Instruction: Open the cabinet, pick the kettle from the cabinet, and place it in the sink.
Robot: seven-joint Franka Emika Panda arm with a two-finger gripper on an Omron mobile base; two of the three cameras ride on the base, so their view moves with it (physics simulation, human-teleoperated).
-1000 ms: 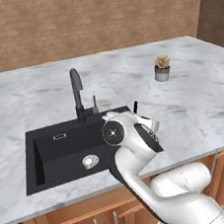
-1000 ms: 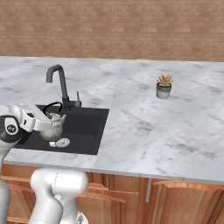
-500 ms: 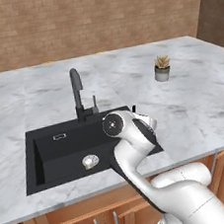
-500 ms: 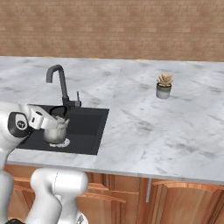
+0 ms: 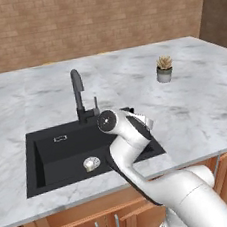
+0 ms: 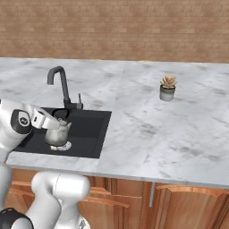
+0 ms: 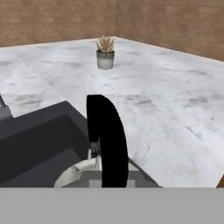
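Note:
The pale silvery kettle (image 6: 57, 134) hangs low inside the black sink (image 6: 91, 129), just above the drain at the basin's near side. My gripper (image 6: 53, 122) is shut on its black curved handle (image 7: 107, 140), reaching in from the left of the right base view. The hand view looks down past that handle to the kettle's pale body (image 7: 78, 173) against the sink's dark wall (image 7: 35, 140). In the left base view my arm covers the kettle, and the gripper (image 5: 145, 123) sits over the sink's (image 5: 45, 159) right part. The cabinet is below the counter.
A tall black faucet (image 5: 77, 92) (image 6: 60, 82) stands behind the basin, and the silver drain (image 5: 91, 163) lies on its floor. A small potted plant (image 5: 164, 69) (image 6: 167, 87) (image 7: 105, 53) sits far right on the marble counter (image 6: 147, 125). A brick wall backs it.
The gripper has carried the kettle slightly lower into the basin, and the wrist has turned a little. The cameras have not moved.

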